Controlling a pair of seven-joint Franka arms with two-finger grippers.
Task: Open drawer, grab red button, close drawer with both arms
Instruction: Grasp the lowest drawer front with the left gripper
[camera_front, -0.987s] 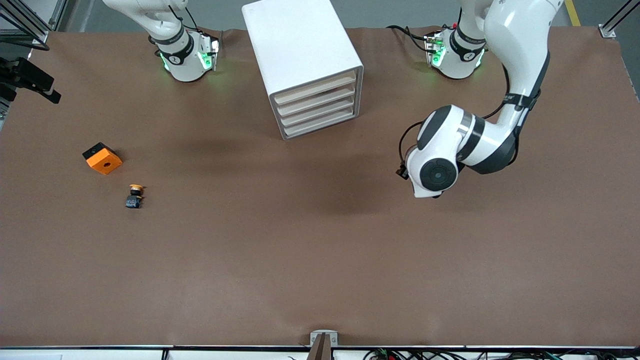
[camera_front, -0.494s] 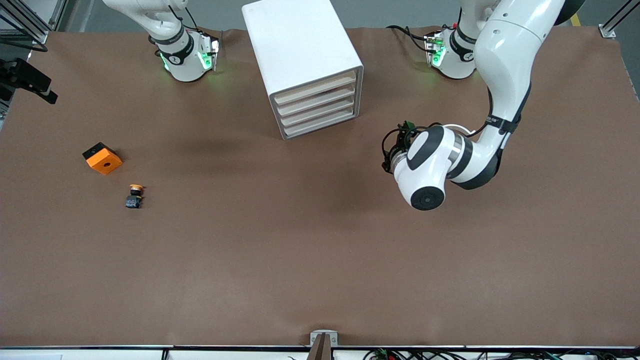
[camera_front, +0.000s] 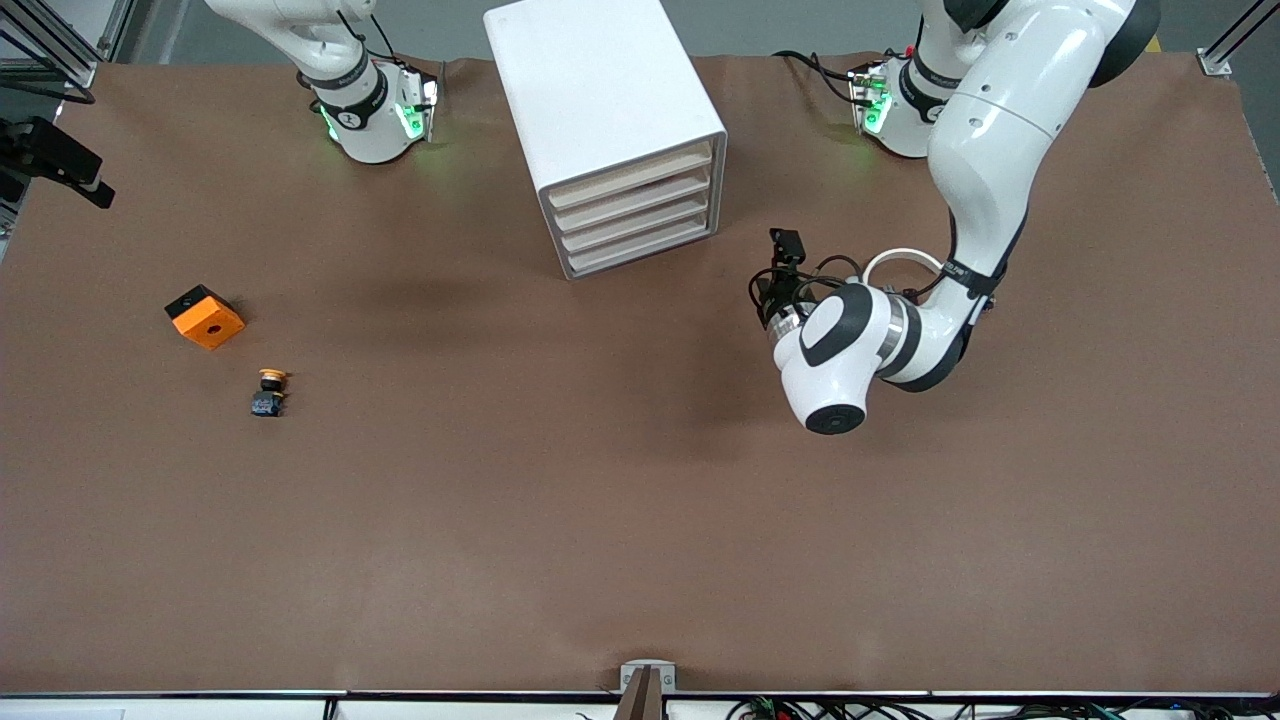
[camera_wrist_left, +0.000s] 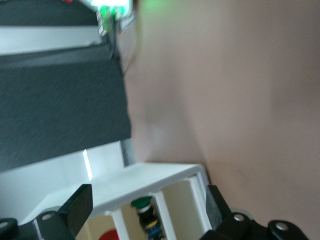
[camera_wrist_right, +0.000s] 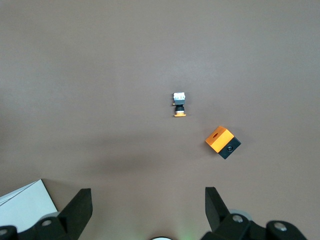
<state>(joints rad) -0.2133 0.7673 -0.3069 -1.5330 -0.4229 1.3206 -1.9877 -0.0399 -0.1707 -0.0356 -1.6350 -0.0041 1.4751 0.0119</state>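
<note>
The white cabinet (camera_front: 610, 110) stands between the two arm bases, with its stacked drawers (camera_front: 635, 215) all pushed in. My left gripper (camera_front: 768, 296) hangs low over the table in front of the drawers, turned toward them. In the left wrist view the left gripper (camera_wrist_left: 146, 196) is open and empty, and the drawer fronts (camera_wrist_left: 150, 187) lie between its fingers. Inside them show a green-capped button (camera_wrist_left: 141, 203) and the edge of the button's red cap (camera_wrist_left: 107, 235). My right gripper (camera_wrist_right: 147, 197) is open and empty, high over the table; the front view shows it at the left edge.
An orange box with a hole (camera_front: 205, 317) and a yellow-orange-capped button (camera_front: 268, 392) lie toward the right arm's end of the table. Both also show in the right wrist view, the box (camera_wrist_right: 223, 142) and the yellow-orange button (camera_wrist_right: 179, 105). A cabinet corner (camera_wrist_right: 25, 205) shows there too.
The left arm's wrist has swung round and its hand has moved toward the cabinet, now facing the drawers. The cabinet, box and yellow-orange button have not moved.
</note>
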